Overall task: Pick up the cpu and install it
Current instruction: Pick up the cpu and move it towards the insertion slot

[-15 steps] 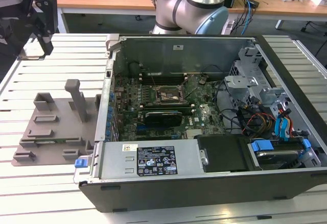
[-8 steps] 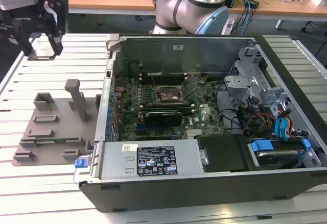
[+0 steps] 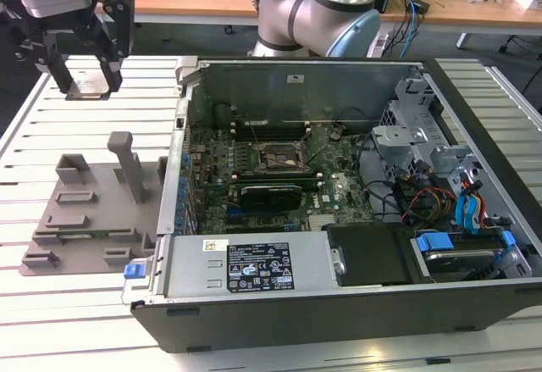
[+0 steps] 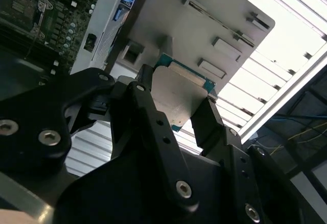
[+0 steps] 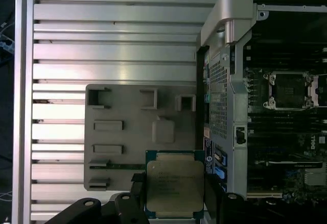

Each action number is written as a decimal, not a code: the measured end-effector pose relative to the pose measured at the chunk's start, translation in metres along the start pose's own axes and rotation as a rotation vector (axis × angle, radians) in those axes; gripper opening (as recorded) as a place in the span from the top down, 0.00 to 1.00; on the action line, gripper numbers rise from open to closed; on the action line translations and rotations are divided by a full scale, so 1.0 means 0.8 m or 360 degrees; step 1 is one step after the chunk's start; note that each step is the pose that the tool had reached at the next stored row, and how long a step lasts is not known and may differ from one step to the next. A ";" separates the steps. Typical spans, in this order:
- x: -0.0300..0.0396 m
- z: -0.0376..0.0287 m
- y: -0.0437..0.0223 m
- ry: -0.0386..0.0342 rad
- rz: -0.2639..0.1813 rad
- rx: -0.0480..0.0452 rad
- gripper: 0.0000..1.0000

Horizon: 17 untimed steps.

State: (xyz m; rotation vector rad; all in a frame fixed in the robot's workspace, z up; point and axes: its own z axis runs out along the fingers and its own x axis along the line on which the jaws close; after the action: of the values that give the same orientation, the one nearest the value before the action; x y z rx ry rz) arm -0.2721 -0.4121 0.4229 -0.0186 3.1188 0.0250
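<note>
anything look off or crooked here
Nothing stands out. The cpu sits square between the fingers of the gripper, held above the grey fixture tray, beside the open computer case.

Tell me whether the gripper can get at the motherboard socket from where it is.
Probably yes: the case is open on top, nothing covers the socket, and the gripper holds the cpu outside the case.
</note>
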 end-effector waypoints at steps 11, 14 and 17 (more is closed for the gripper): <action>-0.0319 0.0007 -0.0004 0.0000 0.0000 0.0000 0.45; -0.0441 0.0010 -0.0006 0.0000 0.0000 0.0000 0.45; -0.0551 0.0012 -0.0007 0.0000 0.0000 0.0000 0.45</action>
State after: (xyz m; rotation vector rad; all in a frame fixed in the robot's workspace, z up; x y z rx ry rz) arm -0.2280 -0.4121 0.4229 -0.0185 3.1190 0.0249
